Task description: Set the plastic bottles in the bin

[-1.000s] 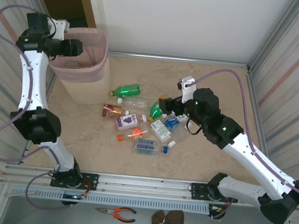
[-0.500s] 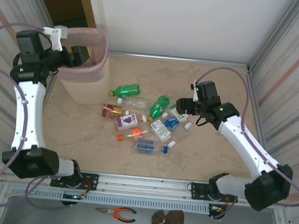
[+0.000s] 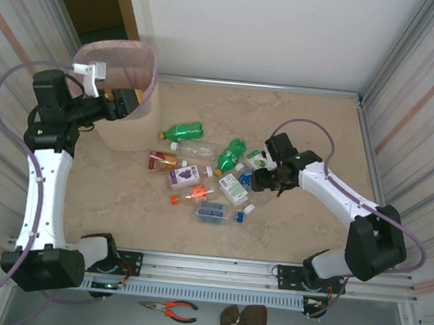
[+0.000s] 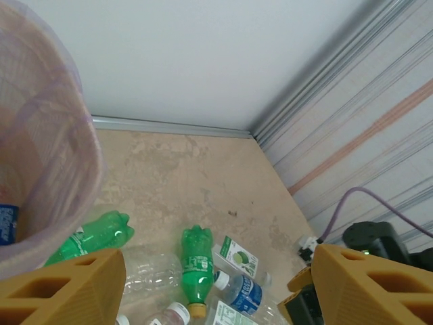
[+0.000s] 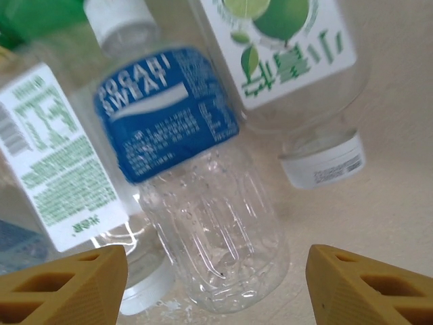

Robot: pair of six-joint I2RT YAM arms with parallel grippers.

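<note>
Top view: fixed, above and behind the arm bases, looking down on the whole table (image 3: 314,126); the farthest off. Left wrist: up beside the bin (image 4: 61,169) rim, facing across the table to the far right corner, mid-range. Right wrist: pointed steeply down, very close on a blue-label bottle (image 5: 203,203) (labels legible). All three share the bottle pile (image 3: 186,176) around it.

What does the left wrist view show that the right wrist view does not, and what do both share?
Left wrist view: the pale pink plastic mesh bin, a green plastic bottle lying near it, and the white back wall. Right wrist view: close-up ribs and readable lettering on the blue-labelled clear plastic bottle. Both: that bottle and the lime-labelled clear plastic bottle next to it.
</note>
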